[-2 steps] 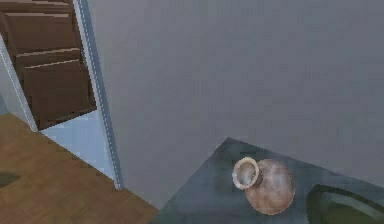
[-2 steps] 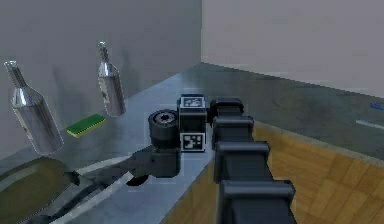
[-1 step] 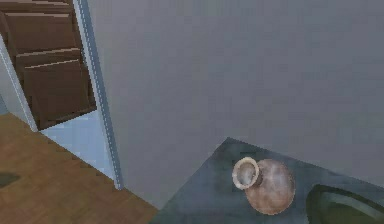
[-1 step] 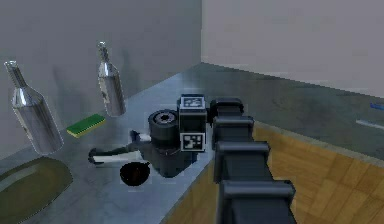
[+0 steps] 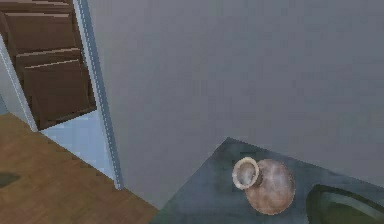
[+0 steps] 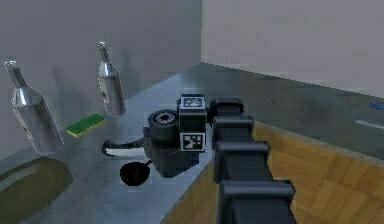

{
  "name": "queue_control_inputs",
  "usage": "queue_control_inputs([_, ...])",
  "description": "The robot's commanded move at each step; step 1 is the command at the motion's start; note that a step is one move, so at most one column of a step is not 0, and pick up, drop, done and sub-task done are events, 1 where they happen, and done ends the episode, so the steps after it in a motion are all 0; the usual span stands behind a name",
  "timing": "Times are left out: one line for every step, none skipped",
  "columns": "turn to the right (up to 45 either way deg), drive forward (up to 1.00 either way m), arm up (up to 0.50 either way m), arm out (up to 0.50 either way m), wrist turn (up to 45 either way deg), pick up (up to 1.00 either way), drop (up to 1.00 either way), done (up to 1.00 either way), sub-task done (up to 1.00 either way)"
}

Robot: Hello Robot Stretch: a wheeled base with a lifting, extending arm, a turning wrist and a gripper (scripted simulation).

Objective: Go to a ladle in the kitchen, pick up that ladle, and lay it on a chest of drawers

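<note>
Grey worktop [image 6: 95, 200] runs along the wall, and the arm [image 6: 245, 175] reaches over it. The dark round cup there is one of the gripper's own fingertips; no ladle is clearly seen. Cannot tell whether the fingers hold anything.

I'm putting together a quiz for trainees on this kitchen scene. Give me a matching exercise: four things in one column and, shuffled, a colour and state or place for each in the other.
Things:
1. round pot
2. flat pad
3. left bottle
4. small round thing

Descriptions:
A. green, lying flat
B. black, on the gripper
C. pinkish-brown, in the forward view
D. silvery, standing upright

Pairs: 1-C, 2-A, 3-D, 4-B
</note>
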Motion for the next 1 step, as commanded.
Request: queue_control_inputs([0.0,0.0,-0.12,0.0,0.0,0.0,0.0,0.0,0.0])
